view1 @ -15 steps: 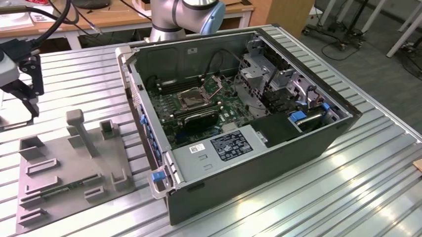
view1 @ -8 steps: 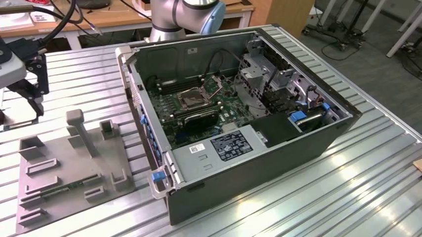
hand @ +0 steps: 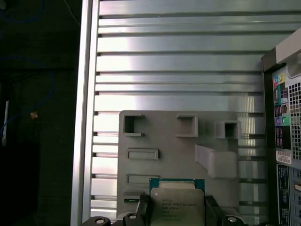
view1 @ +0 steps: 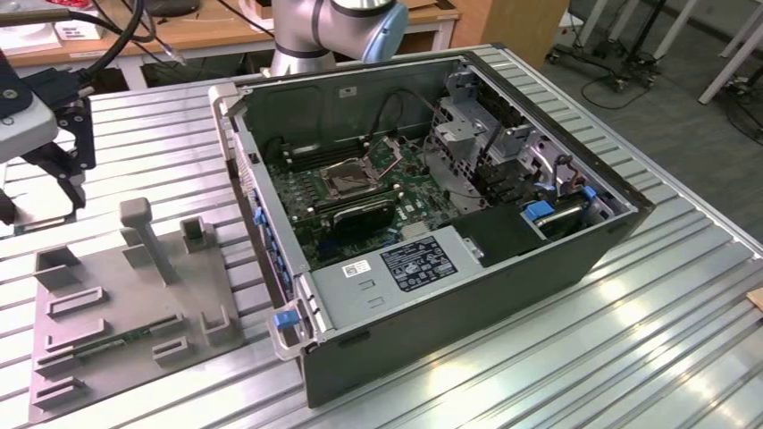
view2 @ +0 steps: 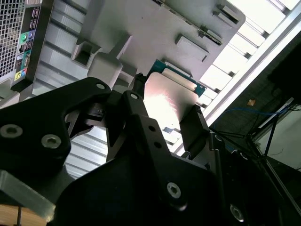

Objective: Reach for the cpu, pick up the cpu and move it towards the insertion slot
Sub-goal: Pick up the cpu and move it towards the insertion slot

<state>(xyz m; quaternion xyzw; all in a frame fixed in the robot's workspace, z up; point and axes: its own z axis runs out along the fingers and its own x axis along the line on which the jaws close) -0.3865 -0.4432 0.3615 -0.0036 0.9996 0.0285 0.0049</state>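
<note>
cpu (hand: 177, 203) is clamped in the tool (view2: 168, 96). The black fingers (view2: 141, 117) are closed in on two opposite edges of the chip and grip nothing else.

Containers:
- The computer case (view1: 477, 295) lies open on the slatted aluminium worktop (view1: 667, 340).
- Inside the case is the motherboard (view1: 412, 192), which carries the insertion slot (view1: 347, 179): dark centre, silvery frame.
- Long black memory slots (view1: 357, 212) run just beside that slot, and a labelled grey box (view1: 399, 266) fills one end of the case.
- The grey fixture plate (view1: 113, 308) sits just beside the case, on the exterior view's left of it. One of its recesses holds a thin green board strip (view1: 113, 342).

Position: cpu is outside the case, over the fixture plate and well apart from the insertion slot. In the second wrist view it looks lifted clear of the plate.

Look: thin square chip with a green board edge showing around a silver-white metal lid. The first wrist view shows dark print on the lid. In the second wrist view bright glare runs across the face.
</note>
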